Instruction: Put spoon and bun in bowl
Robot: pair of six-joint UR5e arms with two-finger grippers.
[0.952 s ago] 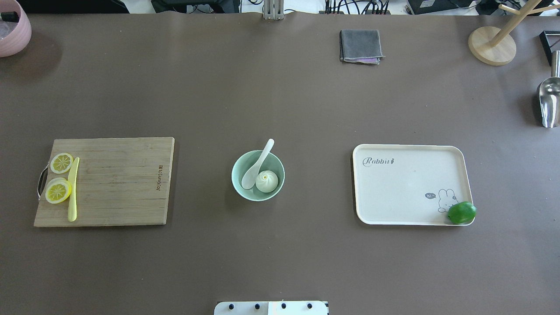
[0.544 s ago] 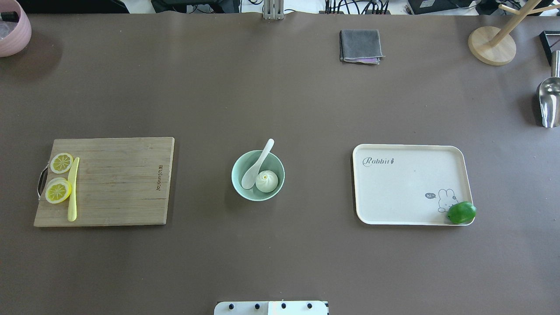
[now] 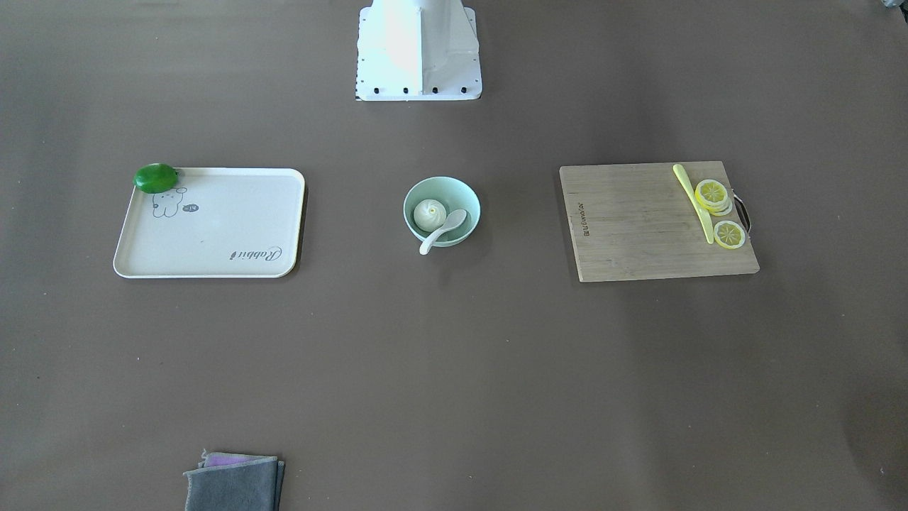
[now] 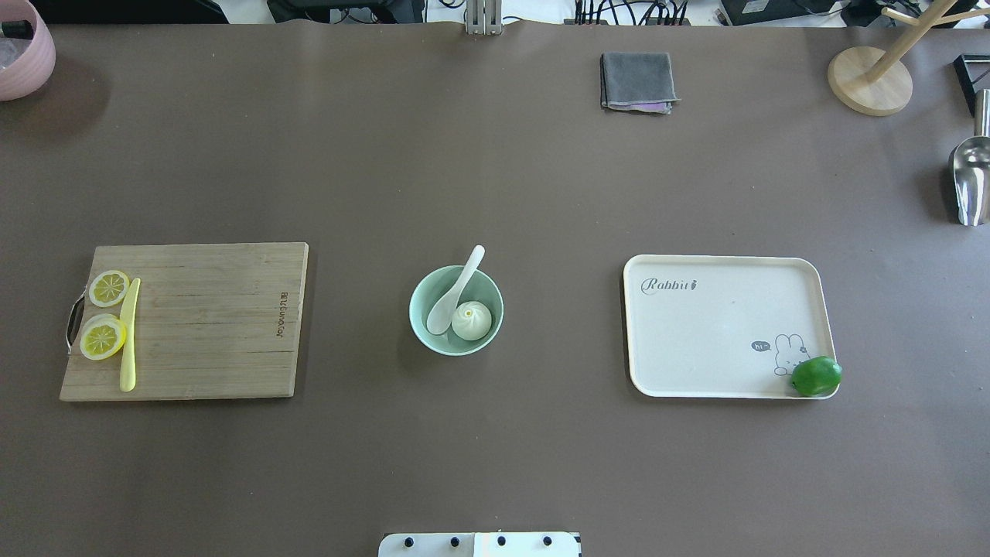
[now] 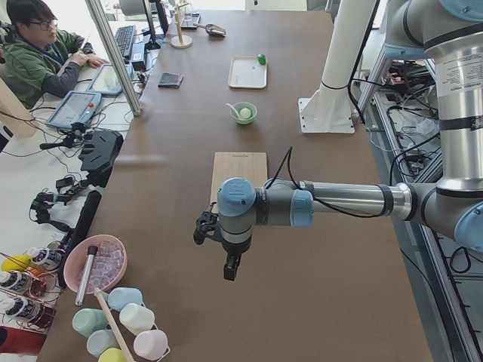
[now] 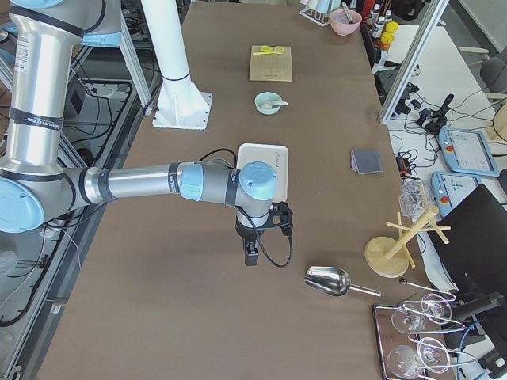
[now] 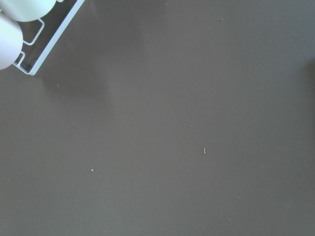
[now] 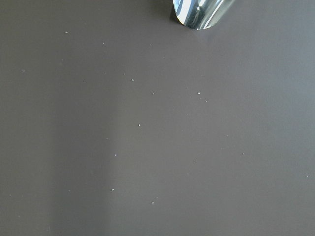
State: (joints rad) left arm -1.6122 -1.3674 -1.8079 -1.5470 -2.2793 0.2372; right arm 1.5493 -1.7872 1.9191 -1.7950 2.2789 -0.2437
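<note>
The mint-green bowl (image 4: 418, 306) stands at the table's middle. The white bun (image 4: 471, 320) lies inside it. The white spoon (image 4: 456, 292) lies beside the bun with its scoop in the bowl and its handle over the far rim. The front view shows the same bowl (image 3: 441, 182), bun (image 3: 429, 214) and spoon (image 3: 443, 231). My left gripper (image 5: 229, 268) shows only in the exterior left view, far from the bowl, above bare table. My right gripper (image 6: 251, 255) shows only in the exterior right view, past the tray. I cannot tell whether either is open or shut.
A wooden cutting board (image 4: 209, 325) with lemon slices (image 4: 103, 337) and a yellow knife (image 4: 128, 340) lies left of the bowl. A cream tray (image 4: 719, 325) with a green fruit (image 4: 816, 376) lies right. A grey cloth (image 4: 636, 81), metal scoop (image 4: 970, 182) and wooden stand (image 4: 869, 80) sit at the far side.
</note>
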